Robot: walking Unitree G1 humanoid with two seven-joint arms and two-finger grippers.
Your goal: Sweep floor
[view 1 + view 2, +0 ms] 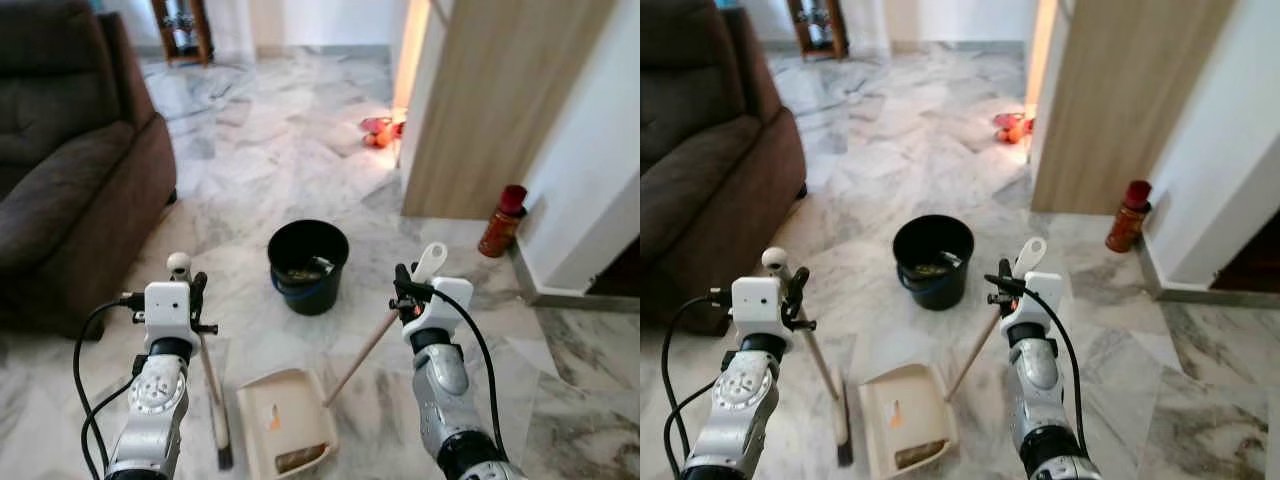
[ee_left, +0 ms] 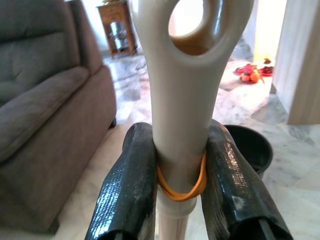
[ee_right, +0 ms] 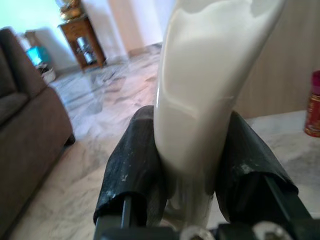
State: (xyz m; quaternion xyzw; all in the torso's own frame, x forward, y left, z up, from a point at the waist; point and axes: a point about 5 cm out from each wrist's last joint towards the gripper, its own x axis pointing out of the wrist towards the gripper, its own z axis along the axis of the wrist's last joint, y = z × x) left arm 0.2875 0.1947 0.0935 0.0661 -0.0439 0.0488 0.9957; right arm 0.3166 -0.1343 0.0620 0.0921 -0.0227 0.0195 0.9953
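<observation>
Left eye view: dustpan (image 1: 283, 420) lies just before bucket (image 1: 308, 265).

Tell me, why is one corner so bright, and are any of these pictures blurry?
Left eye view: strong light from the doorway washes out the floor near the orange things; the rest is evenly lit and sharp. Left wrist view: the broom handle in the left hand is close and slightly soft. Right wrist view: the dustpan handle in the right hand looks blurred and glossy.
</observation>
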